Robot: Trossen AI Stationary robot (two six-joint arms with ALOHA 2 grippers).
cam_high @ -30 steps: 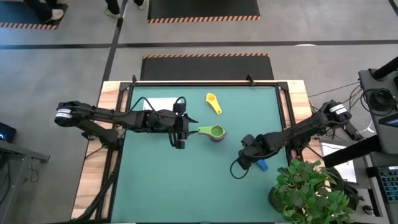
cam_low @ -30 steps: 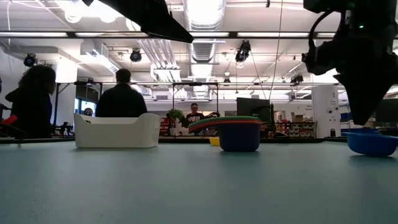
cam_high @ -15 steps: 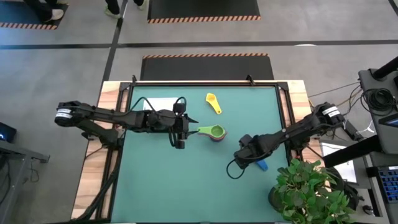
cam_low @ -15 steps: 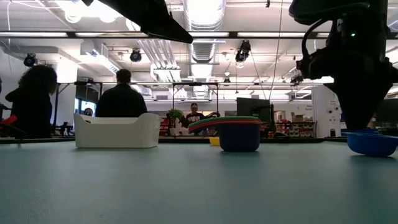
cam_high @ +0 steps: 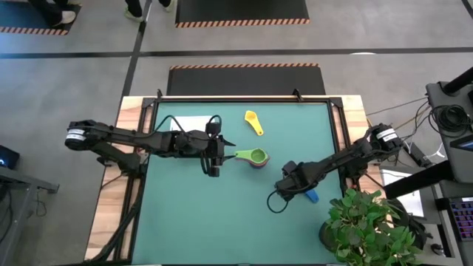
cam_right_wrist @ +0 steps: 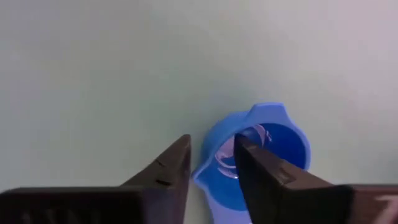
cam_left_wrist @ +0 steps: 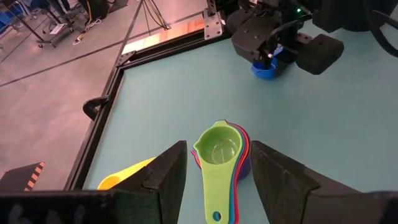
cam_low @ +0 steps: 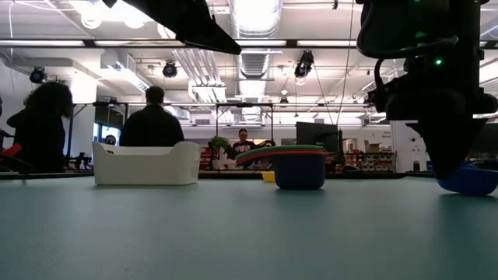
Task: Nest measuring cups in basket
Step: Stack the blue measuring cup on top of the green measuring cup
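At centre-left of the high view, the left claw point(cam_high: 219, 157) hangs with its jaws apart beside the nested stack point(cam_high: 256, 157), green cup on top. Lower right, the right claw point(cam_high: 293, 186) has slid leftward, jaws narrowly apart over the blue cup's point(cam_right_wrist: 258, 152) rim. Gripping that thin rim off-centre could flip the cup across the tabletop point(cam_high: 222, 222). The basket point(cam_low: 145, 162) sits in the low view's left.

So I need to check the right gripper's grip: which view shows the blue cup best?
The right wrist view: the blue cup shows clearly at lower centre, one finger inside its rim. The high view shows only its handle; low and left wrist views show it partly hidden.
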